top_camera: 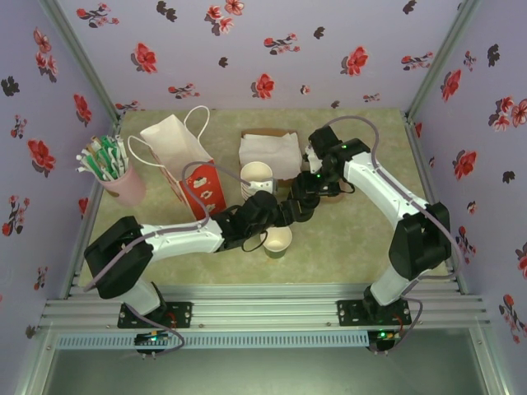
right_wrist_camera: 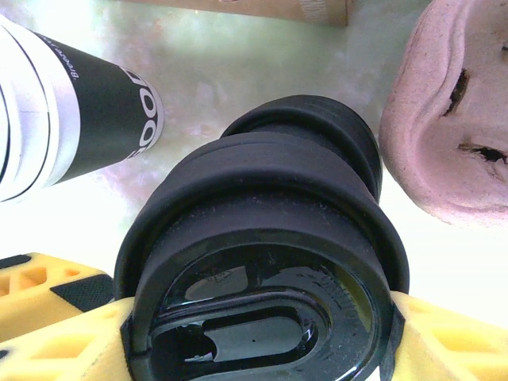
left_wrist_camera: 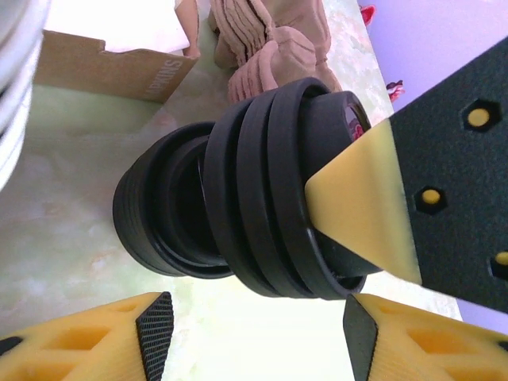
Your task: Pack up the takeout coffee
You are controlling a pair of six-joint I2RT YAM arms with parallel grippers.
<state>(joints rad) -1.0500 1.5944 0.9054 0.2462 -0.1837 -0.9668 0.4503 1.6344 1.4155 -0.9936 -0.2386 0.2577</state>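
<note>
Grips a nested stack of black lids [right_wrist_camera: 262, 182] sideways in the right claw [right_wrist_camera: 262, 333], yellow fingers [right_wrist_camera: 59, 341] pressed against both sides of the nearest rim. Holds the left claw [left_wrist_camera: 258, 325] partly open, pads [left_wrist_camera: 156, 321] apart and bare, close up to that same stack from the opposite side; contact impossible to tell. Shows the takeout coffee cup [top_camera: 277, 239] upright and lidless on the table [top_camera: 350, 247], just beside the left claw toward the arm bases, free of both claws. Places the nested stack of cups [top_camera: 257, 175] beyond the claws, near a cardboard box [left_wrist_camera: 111, 67].
</note>
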